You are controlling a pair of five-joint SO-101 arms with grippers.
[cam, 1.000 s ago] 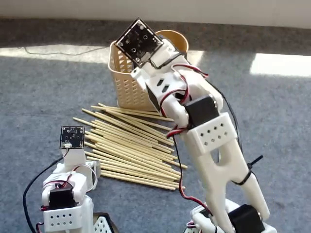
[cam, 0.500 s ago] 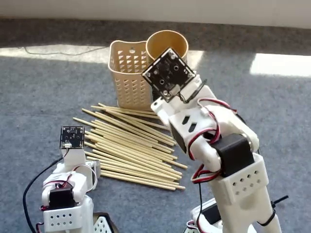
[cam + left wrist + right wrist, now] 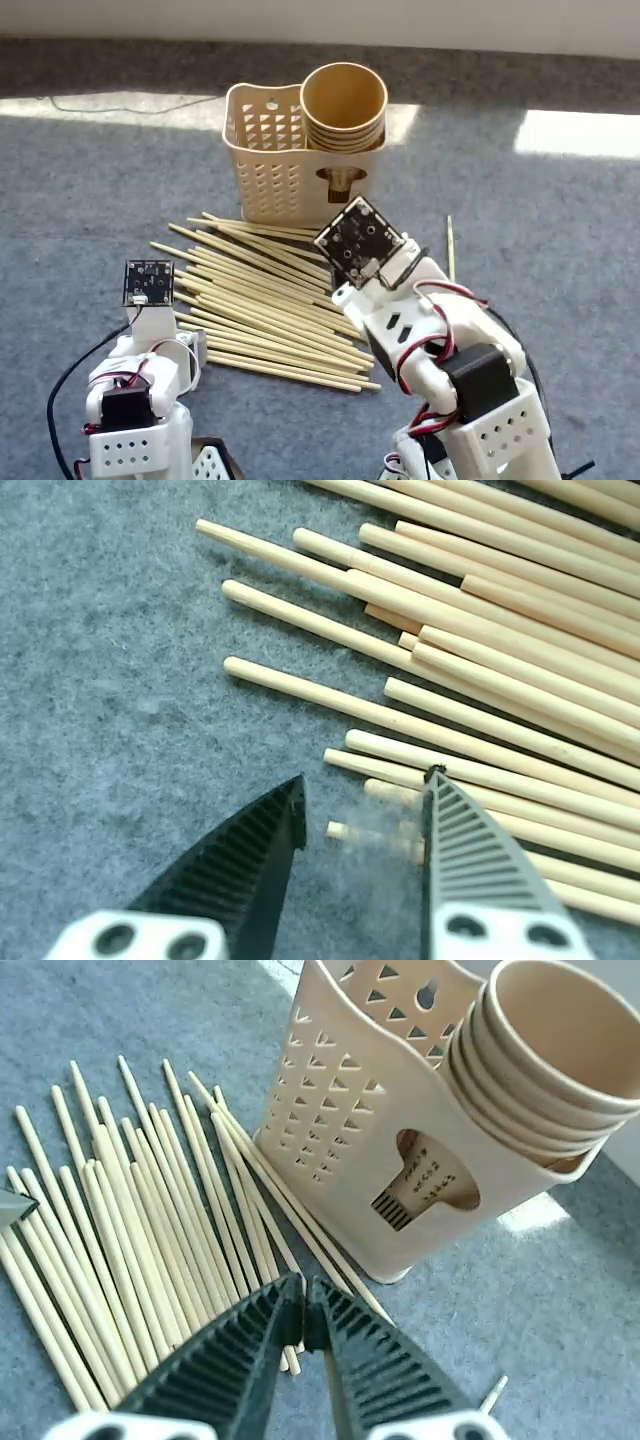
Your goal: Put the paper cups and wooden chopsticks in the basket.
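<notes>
L tool (image 3: 365, 795) jaws apart, held low; R tool (image 3: 304, 1295) jaws together, empty, pointing down.

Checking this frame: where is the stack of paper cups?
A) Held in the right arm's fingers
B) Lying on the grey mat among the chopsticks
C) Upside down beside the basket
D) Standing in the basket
D: the paper cups stand nested and upright at one end of the basket, while the chopsticks lie on the grey mat in front of it.
</notes>
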